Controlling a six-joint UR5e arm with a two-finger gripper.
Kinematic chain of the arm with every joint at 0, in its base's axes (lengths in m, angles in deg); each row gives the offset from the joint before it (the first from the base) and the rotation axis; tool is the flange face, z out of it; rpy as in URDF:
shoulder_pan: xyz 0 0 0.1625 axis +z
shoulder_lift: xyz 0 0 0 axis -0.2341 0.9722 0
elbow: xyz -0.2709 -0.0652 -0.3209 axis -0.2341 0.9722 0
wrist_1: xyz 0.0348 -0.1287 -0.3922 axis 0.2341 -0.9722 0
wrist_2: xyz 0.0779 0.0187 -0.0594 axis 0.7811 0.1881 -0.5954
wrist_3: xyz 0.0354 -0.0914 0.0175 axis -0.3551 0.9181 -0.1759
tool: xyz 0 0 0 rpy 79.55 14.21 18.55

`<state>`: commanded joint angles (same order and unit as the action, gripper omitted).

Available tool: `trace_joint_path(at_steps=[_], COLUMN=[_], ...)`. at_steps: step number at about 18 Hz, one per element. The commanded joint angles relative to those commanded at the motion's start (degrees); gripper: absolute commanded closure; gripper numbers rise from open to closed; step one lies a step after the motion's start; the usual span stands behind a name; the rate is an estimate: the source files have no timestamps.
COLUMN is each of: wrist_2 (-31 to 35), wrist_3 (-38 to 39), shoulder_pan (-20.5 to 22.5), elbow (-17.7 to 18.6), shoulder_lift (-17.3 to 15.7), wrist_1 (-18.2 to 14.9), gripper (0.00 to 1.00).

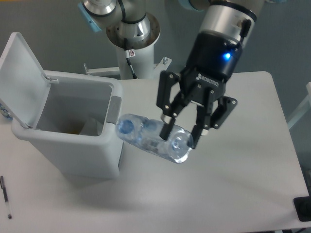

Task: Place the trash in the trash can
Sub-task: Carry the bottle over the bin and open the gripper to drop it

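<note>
Bottle in gripper (aloft)

bottle in claw, above table | right of trash can | pen far left

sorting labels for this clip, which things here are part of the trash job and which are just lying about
Part of the job:
- plastic bottle, held in the pincer
- trash can, lid open

Just lying about:
- black pen at the table's left edge
- dark object at the lower right corner
</note>
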<state>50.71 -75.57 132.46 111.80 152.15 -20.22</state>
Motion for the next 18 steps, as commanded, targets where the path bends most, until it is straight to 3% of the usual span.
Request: trace_joint_path(at_steps=[5, 14, 18], wrist_2=[-2.37, -2.73, -2.64], wrist_3=[-0.70, -19.24, -20.13], shoulder_pan=[-3.52, -5.02, -5.98], elbow=[3.34, 19.24, 22.07], shoulder_lift=[-1.59, -9.41, -10.03], wrist_1=[0.79, 1.67, 4.31], gripper=[0.46, 0.43, 0.41])
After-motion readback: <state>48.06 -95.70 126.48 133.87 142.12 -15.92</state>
